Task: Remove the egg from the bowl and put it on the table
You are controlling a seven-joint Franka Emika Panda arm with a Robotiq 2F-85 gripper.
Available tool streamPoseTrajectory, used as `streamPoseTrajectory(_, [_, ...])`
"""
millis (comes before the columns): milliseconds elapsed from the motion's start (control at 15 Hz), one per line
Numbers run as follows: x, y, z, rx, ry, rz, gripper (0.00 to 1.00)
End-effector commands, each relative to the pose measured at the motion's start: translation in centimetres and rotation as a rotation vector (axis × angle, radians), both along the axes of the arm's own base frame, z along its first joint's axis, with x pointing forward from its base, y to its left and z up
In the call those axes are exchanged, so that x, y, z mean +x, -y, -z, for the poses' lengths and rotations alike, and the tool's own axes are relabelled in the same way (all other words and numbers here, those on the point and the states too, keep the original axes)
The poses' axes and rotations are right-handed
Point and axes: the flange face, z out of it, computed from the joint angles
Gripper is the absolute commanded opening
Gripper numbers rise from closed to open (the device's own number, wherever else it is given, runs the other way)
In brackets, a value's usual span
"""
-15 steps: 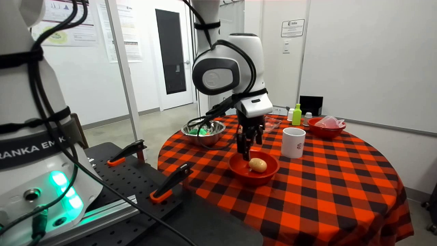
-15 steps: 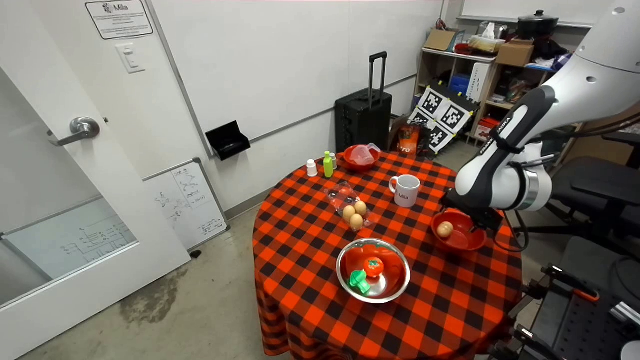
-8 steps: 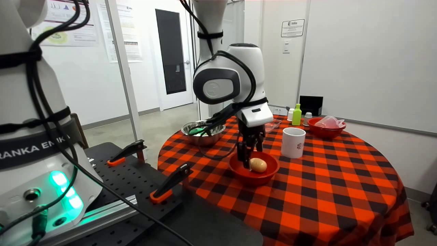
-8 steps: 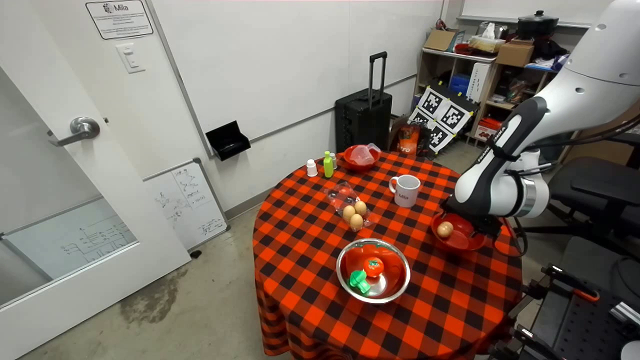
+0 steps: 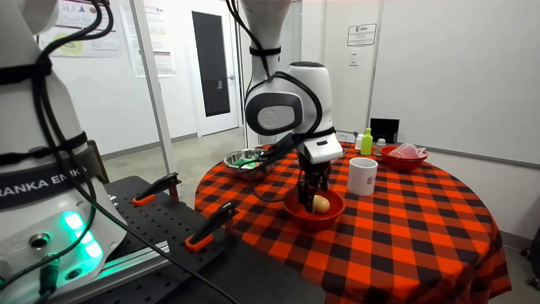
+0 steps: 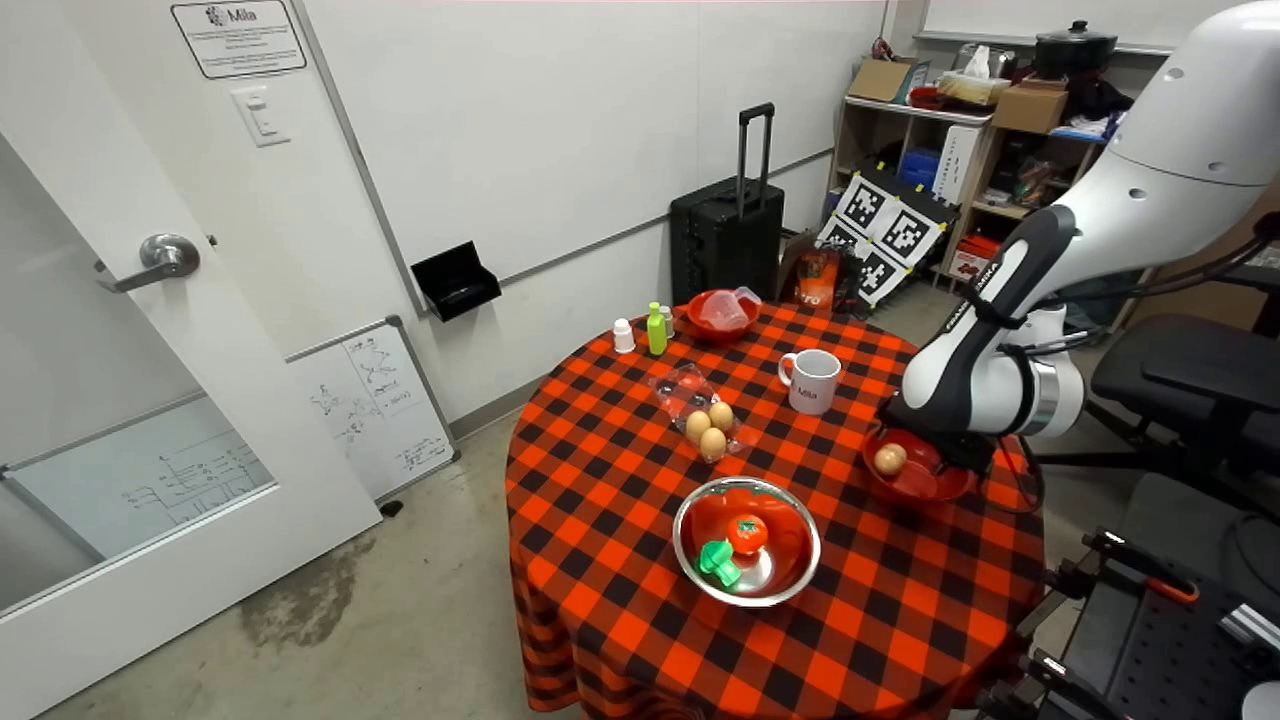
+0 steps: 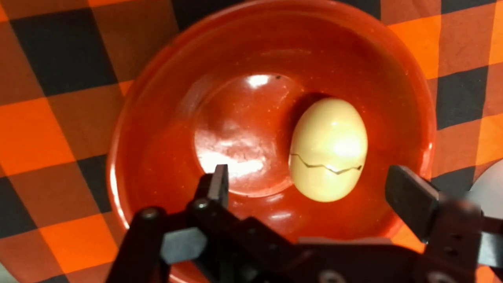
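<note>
In wrist view our gripper (image 7: 309,181) is wide, nothing held; egg (image 7: 329,137) sits R of ctr in red bowl (image 7: 165,122). Prob. light, stiff, slick; jagged seam (image 7: 323,166) might split, so we'd pinch gently L/R across its waist.

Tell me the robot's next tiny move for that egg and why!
Maybe ease the open fingers slightly farther over the egg: in the wrist view, they stand either side of it, not touching, with much of it beyond their tips.

The egg (image 7: 328,137) and bowl (image 7: 165,133) look glossy, the cloth (image 7: 63,51) matt.
</note>
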Motion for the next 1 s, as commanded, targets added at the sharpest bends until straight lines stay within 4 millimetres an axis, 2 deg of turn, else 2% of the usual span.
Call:
streamPoseTrajectory(0, [0.7, 0.7, 1.0, -0.015, 0.008, -0.024, 1.0])
streamPoseTrajectory(667, [1.1, 0.6, 2.0, -0.005, 0.006, -0.015, 1.0])
streamPoseTrajectory(800, [1.2, 0.5, 2.1, -0.004, 0.007, -0.013, 0.88])
streamPoseTrajectory(867, [1.2, 0.5, 2.1, -0.002, 0.007, -0.012, 0.75])
streamPoseTrajectory(933, [1.2, 0.5, 2.2, 0.0, 0.008, -0.01, 0.72])
